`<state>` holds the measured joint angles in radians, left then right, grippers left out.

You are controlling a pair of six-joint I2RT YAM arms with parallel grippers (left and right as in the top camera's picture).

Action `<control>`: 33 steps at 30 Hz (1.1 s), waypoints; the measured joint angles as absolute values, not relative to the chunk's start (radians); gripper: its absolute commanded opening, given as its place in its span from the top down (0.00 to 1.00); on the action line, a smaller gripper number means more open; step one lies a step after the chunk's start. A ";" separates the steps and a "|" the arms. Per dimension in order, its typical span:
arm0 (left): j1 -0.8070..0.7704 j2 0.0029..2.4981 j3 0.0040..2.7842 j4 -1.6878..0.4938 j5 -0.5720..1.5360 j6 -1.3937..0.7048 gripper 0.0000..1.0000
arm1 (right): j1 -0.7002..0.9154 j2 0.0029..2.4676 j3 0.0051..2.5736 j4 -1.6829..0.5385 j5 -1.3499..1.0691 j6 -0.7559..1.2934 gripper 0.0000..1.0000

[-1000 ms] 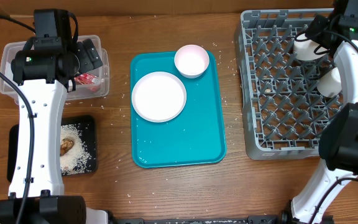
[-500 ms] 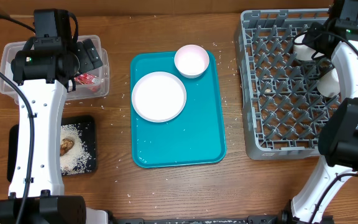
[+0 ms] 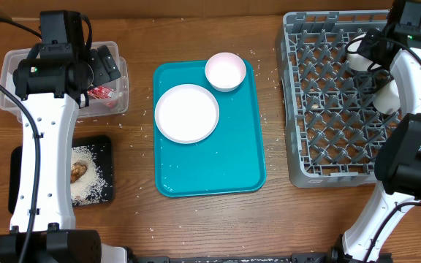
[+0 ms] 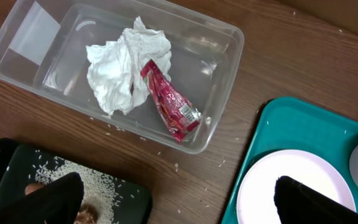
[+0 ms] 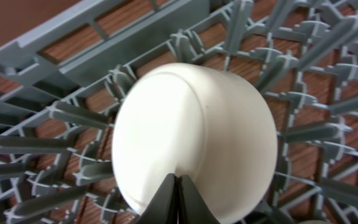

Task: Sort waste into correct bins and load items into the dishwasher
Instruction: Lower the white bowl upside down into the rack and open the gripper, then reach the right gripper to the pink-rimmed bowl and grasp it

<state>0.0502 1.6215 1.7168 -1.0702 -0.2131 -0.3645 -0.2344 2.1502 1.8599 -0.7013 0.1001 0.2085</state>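
The crumpled white napkin (image 4: 120, 71) and the red foil wrapper (image 4: 169, 102) lie in the clear tub (image 4: 222, 37). My left gripper (image 4: 182, 205) hangs open over the tub's near side (image 3: 9, 95), holding nothing. The black tray (image 3: 101, 146) holds rice and a brown lump (image 3: 77, 171). The white plate (image 3: 187, 112) and pink bowl (image 3: 225, 71) rest on the teal tray (image 3: 218, 168). In the grey rack (image 3: 327, 146), my right gripper (image 5: 178, 199) is shut, tips against a pale round cup or bowl (image 5: 191, 137) lying among the pegs. A second pale vessel (image 3: 387, 95) sits nearby.
Loose rice grains are scattered on the wooden table between the teal tray and the rack and by the black tray. The rack's upright pegs surround the right gripper. The left arm's white links stretch over the table's left side.
The right wrist has shifted slightly downward. Everything else is unchanged.
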 measured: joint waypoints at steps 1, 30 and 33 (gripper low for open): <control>0.050 1.621 1.717 -1.070 -0.213 -0.365 0.00 | -0.234 2.150 1.860 -0.707 0.109 0.209 0.96; 0.050 1.621 1.717 -1.070 -0.213 -0.365 0.00 | -0.169 2.128 2.311 -1.159 -0.012 0.203 0.34; 0.050 1.621 1.717 -1.070 -0.213 -0.365 0.00 | -0.100 2.118 2.313 -1.152 -0.250 0.177 0.25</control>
<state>0.0502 1.6215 1.7168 -1.0702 -0.2131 -0.3649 -0.1001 2.1181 2.3135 -1.1519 -0.2504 0.1768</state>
